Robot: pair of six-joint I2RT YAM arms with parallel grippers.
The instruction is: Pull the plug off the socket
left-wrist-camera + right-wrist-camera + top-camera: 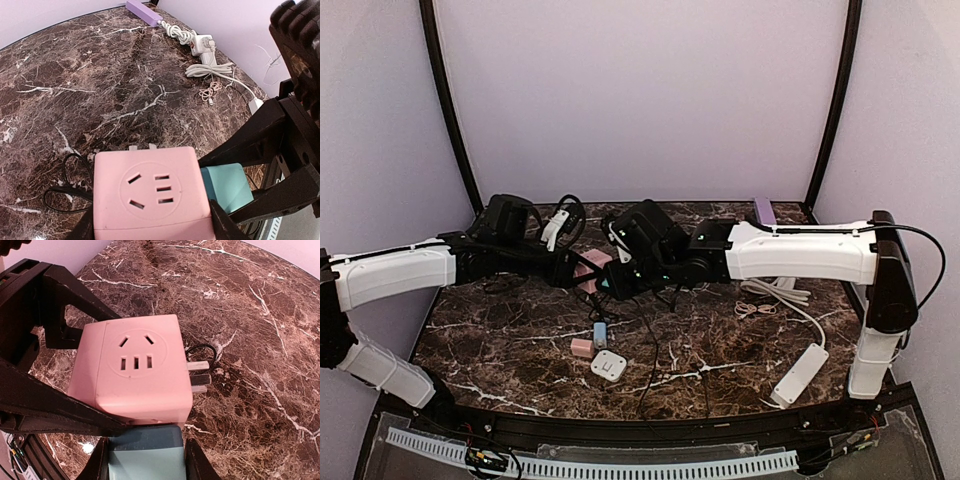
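Note:
The pink cube socket (592, 264) is held above the table between both grippers. My left gripper (152, 227) is shut on the socket (150, 195), a black finger at each lower side. A teal plug (226, 187) sits against the socket's right face. My right gripper (145, 465) is shut on the teal plug (145, 455), which butts against the near face of the socket (135, 370). The socket's own metal prongs (200, 375) stick out to the right. From above, the plug (609, 286) shows only as a teal spot by the right gripper (620, 280).
On the marble table lie a white square adapter (608, 365), a small flat pink block (581, 347), a small charger (600, 330), a long white power strip (800, 372) with coiled white cable (780, 290), a purple block (764, 210) and loose black cable (650, 350).

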